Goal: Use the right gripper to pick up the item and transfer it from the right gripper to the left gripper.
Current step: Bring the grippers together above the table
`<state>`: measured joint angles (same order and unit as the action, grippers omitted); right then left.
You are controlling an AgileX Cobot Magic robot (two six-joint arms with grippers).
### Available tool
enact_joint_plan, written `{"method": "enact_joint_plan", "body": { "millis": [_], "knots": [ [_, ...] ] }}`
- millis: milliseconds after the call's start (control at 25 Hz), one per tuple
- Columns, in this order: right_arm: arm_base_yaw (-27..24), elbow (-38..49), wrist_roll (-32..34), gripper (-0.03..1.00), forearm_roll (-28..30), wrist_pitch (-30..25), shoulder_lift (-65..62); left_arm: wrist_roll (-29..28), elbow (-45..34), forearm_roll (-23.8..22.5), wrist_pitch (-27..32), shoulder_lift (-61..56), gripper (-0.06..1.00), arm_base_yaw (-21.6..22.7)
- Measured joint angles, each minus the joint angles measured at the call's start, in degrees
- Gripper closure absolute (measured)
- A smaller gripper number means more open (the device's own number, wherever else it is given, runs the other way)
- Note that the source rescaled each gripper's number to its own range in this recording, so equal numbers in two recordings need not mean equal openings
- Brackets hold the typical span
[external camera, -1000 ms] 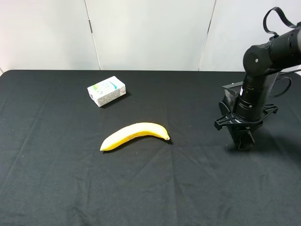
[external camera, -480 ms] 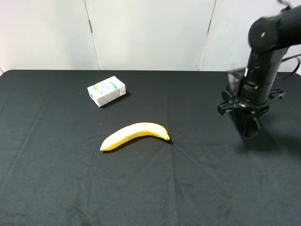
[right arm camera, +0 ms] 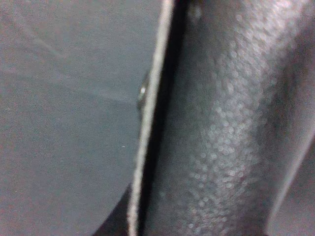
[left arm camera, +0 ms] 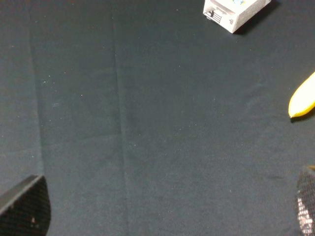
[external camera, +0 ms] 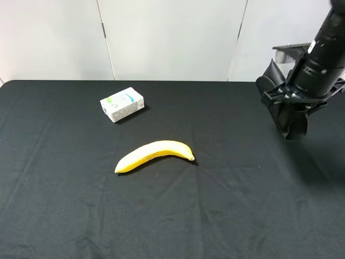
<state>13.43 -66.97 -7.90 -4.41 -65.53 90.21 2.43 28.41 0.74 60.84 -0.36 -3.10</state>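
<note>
Above the far right of the black table (external camera: 64,216), the right gripper (external camera: 294,121) is clamped on the item (right arm camera: 221,123), clear of the cloth. The left gripper (left arm camera: 165,211) gapes wide over the left side. With so narrow a pinch, the smooth case may slip during handover.

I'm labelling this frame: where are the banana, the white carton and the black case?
banana (external camera: 156,149): exterior high view, middle of body.
white carton (external camera: 123,101): exterior high view, top face.
black case (right arm camera: 221,128): right wrist view, grained side.
</note>
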Motion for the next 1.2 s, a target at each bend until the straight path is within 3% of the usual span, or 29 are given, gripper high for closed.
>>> {"method": "enact_joint_plan", "body": {
  "millis": [400, 680, 960, 1200],
  "knots": [
    [13.92, 0.00, -3.67, 0.95, 0.91, -3.89, -2.85, 0.00, 0.00, 0.00, 0.00, 0.00, -0.04, 0.00],
    [22.61, 0.00, -10.46, 0.95, 0.99, -4.00, -2.85, 0.00, 0.00, 0.00, 0.00, 0.00, -0.04, 0.00],
    [25.00, 0.00, -17.50, 0.96, 1.32, -4.00, -2.85, 0.78, 0.00, 0.76, 0.00, 0.00, -0.04, 0.00],
    [25.00, 0.00, -24.71, 0.96, 1.39, -4.02, -2.85, 7.90, 2.25, 6.41, 0.98, 6.04, -0.04, 0.00]
  ]
}}
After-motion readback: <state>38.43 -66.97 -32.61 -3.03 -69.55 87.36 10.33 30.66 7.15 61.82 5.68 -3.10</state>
